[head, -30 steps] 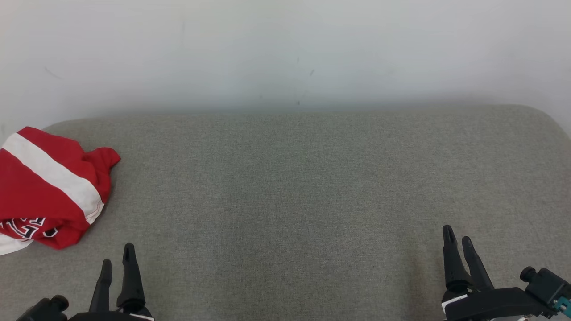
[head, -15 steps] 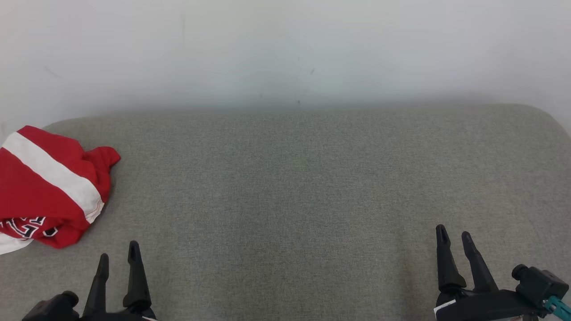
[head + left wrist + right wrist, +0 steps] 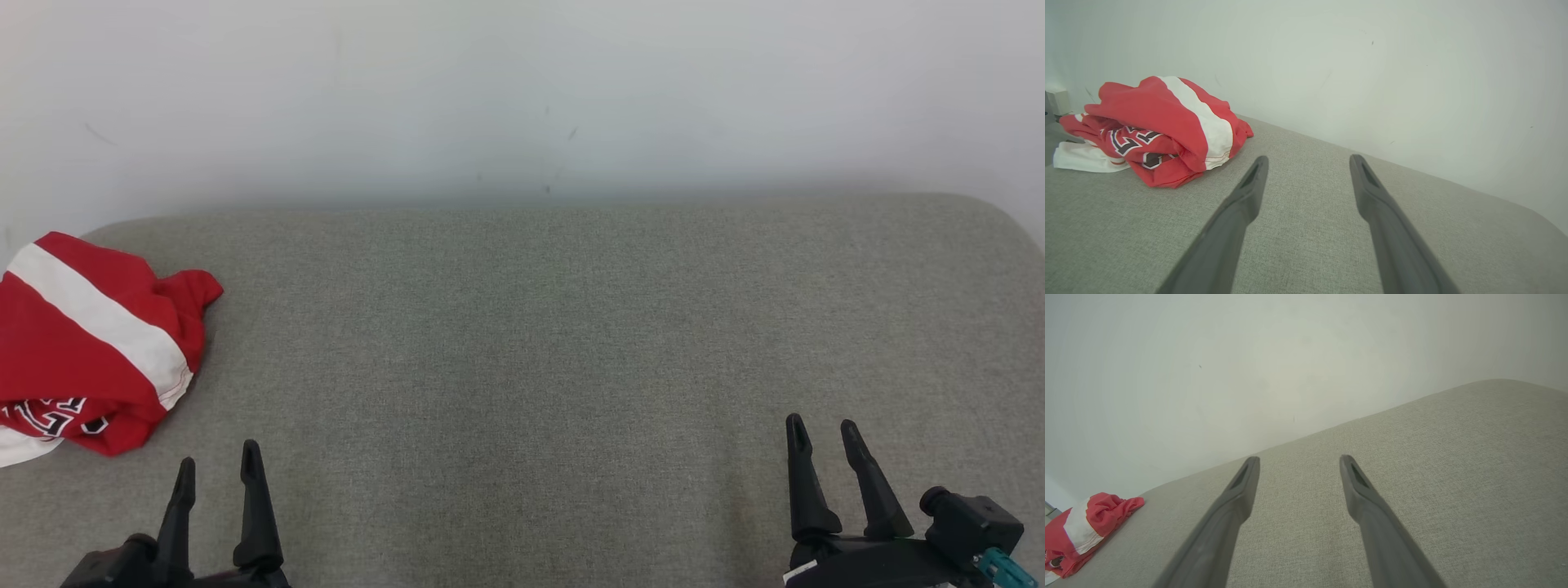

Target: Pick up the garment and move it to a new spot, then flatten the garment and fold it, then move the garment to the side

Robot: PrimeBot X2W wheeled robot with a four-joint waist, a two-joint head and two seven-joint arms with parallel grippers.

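Very little has changed in the last second. The garment (image 3: 90,343), a red one with a white band, lies in the same crumpled heap at the left edge of the grey padded surface (image 3: 522,343), close to the wall (image 3: 522,98). Part of it runs out of my head view on the left.

What has moved is the arms, and only slightly. The left gripper (image 3: 218,456) has turned a little at the near left, so its two fingers now read further apart. The right gripper (image 3: 821,423) has drifted a touch leftward at the near right. Both sets of jaws stand wide apart with nothing between them; the wrist views show only bare cloth surface in each gap.

So I judge the first step has not begun yet — this looks like settling into a ready pose, not a reach. From the left wrist, the heap sits ahead and to the left of the fingers, near but not touching, which makes that arm the natural one for the pickup. The right arm is well apart from the heap, and the broad middle of the surface offers room for the new spot.
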